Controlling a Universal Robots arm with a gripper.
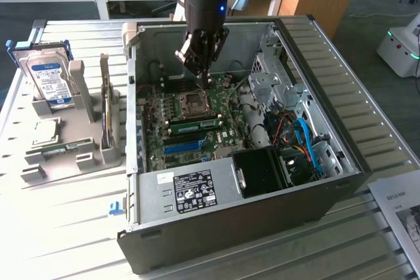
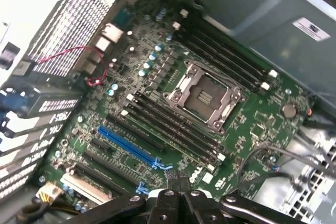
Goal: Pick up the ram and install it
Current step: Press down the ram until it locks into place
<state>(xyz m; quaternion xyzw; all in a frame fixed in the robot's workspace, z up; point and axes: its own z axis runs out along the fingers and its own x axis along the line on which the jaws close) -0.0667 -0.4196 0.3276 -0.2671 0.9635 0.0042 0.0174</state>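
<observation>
Hand [image 2: 178,182] closed, fingertips pressed together, hovering above the green motherboard [image 2: 157,103] inside the open computer case [image 2: 247,3]. Empty CPU socket [image 2: 205,95] with metal frame sits mid-board. Black memory slots [image 2: 173,124] run along both sides of the socket. Blue expansion slot [image 2: 126,148] lies beside the black slots. Red wire [image 2: 79,56] loops near the perforated metal case wall [image 2: 73,19].

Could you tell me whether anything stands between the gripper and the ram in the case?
Nothing visible does: the shut gripper hangs over the CPU socket, and the ram lies uncovered on the motherboard just beside it.
</observation>
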